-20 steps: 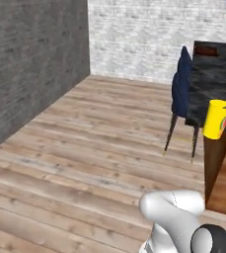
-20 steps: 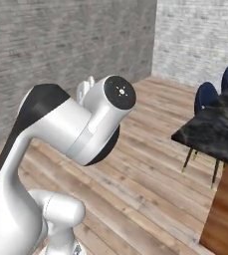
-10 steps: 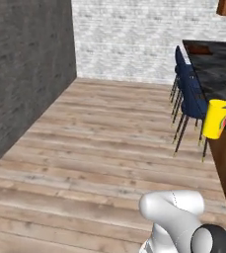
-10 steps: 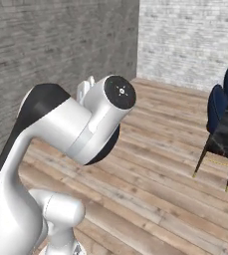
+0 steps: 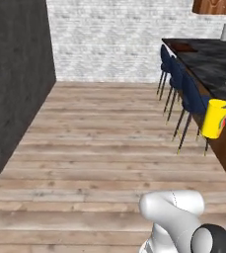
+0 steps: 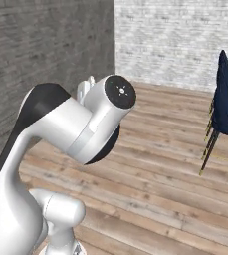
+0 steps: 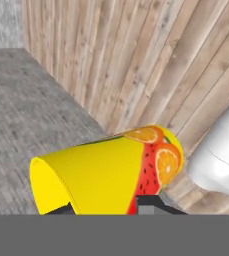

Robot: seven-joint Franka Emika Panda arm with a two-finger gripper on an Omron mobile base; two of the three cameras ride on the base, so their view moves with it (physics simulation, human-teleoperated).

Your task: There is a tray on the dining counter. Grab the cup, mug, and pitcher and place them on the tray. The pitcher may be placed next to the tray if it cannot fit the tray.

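The long black table (image 5: 210, 62) runs along the right side, with blue chairs (image 5: 183, 91) beside it. Far down it lies what may be the dark tray (image 5: 185, 47), too small to be sure. The jaws are pinching the yellow cup (image 5: 216, 118), held up in the air near the table's edge. I think the mug and pitcher come after.

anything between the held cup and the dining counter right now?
The cup hangs in the fingers beside the dining counter. A row of blue chairs lines the counter's near edge. The tray sits far along the counter; nothing visible on the marble before it.
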